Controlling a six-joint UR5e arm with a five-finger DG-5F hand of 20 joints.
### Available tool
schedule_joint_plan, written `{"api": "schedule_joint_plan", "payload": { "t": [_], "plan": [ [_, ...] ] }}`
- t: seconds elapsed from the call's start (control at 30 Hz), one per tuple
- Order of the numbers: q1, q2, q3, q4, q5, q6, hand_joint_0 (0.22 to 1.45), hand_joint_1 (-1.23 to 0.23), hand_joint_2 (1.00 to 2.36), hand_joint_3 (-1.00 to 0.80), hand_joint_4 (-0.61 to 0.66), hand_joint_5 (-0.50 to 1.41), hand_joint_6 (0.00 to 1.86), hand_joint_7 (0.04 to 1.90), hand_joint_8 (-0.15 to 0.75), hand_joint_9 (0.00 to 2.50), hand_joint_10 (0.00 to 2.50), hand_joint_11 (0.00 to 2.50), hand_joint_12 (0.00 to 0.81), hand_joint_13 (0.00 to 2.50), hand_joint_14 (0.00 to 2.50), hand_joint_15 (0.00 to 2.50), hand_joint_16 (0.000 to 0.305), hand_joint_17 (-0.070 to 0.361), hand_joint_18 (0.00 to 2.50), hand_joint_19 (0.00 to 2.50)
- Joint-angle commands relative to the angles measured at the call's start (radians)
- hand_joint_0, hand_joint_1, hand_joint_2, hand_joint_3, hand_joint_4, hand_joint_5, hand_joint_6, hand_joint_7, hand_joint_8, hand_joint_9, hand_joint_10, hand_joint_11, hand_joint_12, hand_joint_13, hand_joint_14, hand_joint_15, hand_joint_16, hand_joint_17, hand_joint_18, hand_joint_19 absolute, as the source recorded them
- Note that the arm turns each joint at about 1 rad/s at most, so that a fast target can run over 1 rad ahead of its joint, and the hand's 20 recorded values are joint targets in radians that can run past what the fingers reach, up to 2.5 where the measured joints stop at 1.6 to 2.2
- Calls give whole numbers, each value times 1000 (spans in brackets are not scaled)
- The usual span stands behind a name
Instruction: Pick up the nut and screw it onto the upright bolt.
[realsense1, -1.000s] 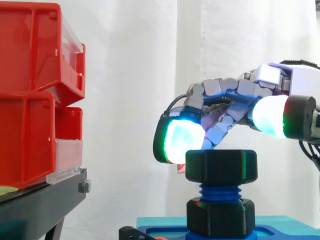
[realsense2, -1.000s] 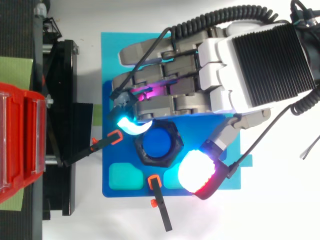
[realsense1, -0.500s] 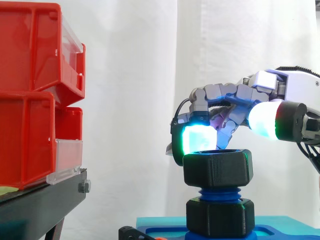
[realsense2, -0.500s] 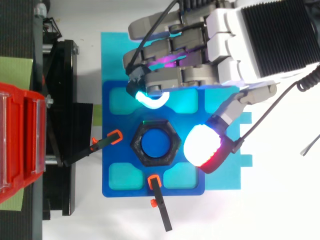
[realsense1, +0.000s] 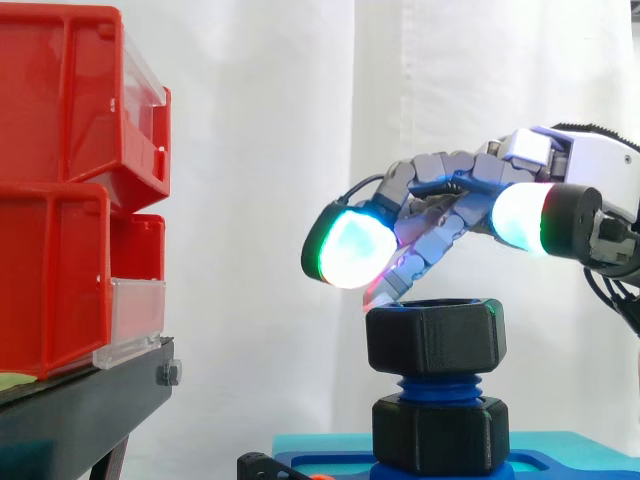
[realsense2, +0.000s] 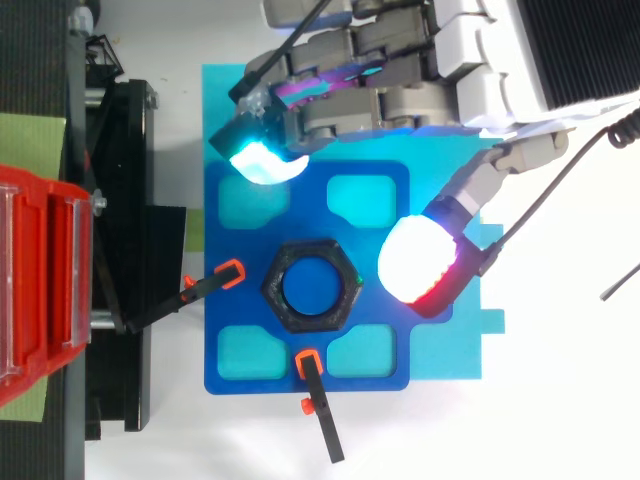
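Low in the middle of the side view, the black hex nut sits threaded on the blue upright bolt, over a blue base plate. Just above it, toward the upper right, the robot hand hovers with fingers loosely spread, gripping nothing.

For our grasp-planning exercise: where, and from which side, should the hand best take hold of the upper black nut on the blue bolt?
Probably from above, pinching two opposite flat sides of the upper nut. It sits level atop the upright bolt, its hexagon faces exposed all round; the open hand hovers higher up.
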Motion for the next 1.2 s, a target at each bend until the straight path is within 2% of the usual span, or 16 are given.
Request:
{"api": "schedule_joint_plan", "payload": {
  "t": [0.0, 0.03, 0.17, 0.23, 0.3, 0.37, 0.5, 0.67, 0.77, 0.93, 1.1, 1.17],
  "plan": [
    [6, 0, -1, 16, 0, 6, 495, -232, 1000, -500, 185, -94, 502, 719, 210, 862, 0, 0, 206, 594, 0, 0, 24, 54, 337, 18],
    [15, 0, -1, 16, 3, 7, 492, -213, 1000, -500, 186, -95, 502, 715, 210, 860, 0, 0, 207, 590, 0, 0, 24, 55, 322, 11],
    [33, 0, 0, 8, 15, 7, 492, -159, 1000, -500, 175, -94, 502, 690, 203, 850, 0, 0, 207, 576, 0, 0, 25, 56, 303, 9],
    [49, 0, 0, -15, 36, 6, 492, -143, 1000, -500, 174, -94, 502, 680, 201, 848, 0, 0, 206, 571, 0, 0, 25, 56, 298, 6],
    [56, 0, 0, -28, 50, 7, 491, -133, 1000, -500, 170, -93, 502, 677, 198, 830, 0, 0, 205, 561, 0, 0, 25, 56, 290, 1],
    [69, 0, -1, -51, 70, 7, 491, -133, 1000, -500, 166, -91, 502, 678, 191, 741, 0, 0, 211, 506, 0, 0, 25, 56, 228, 0],
    [81, 0, 0, -85, 78, 7, 491, -134, 1000, -500, 163, -90, 502, 677, 180, 584, 0, 0, 230, 399, 0, 0, 25, 57, 96, 0],
    [86, 0, -1, -96, 79, 7, 488, -129, 1000, -500, 146, -89, 502, 682, 166, 439, 0, 0, 237, 330, 0, 0, 27, 60, 13, 0],
    [86, 0, 0, -96, 79, 6, 489, -127, 1000, -500, 140, -87, 502, 677, 127, 406, 0, 0, 238, 325, 0, 0, 27, 60, 8, 0],
    [81, 0, -1, -110, 73, -8, 491, -126, 1000, -500, 143, -76, 502, 703, 118, 416, 0, 0, 234, 332, 0, 0, 27, 60, 11, 0],
    [76, 0, -1, -140, 69, -20, 492, -124, 1000, -500, 169, -61, 503, 824, 139, 417, 0, 0, 238, 343, 0, 0, 26, 59, 25, 0],
    [73, 0, -1, -157, 69, -20, 493, -123, 1000, -500, 199, -50, 504, 936, 153, 420, 0, 0, 238, 357, 0, 0, 26, 59, 42, 0]
  ]
}}
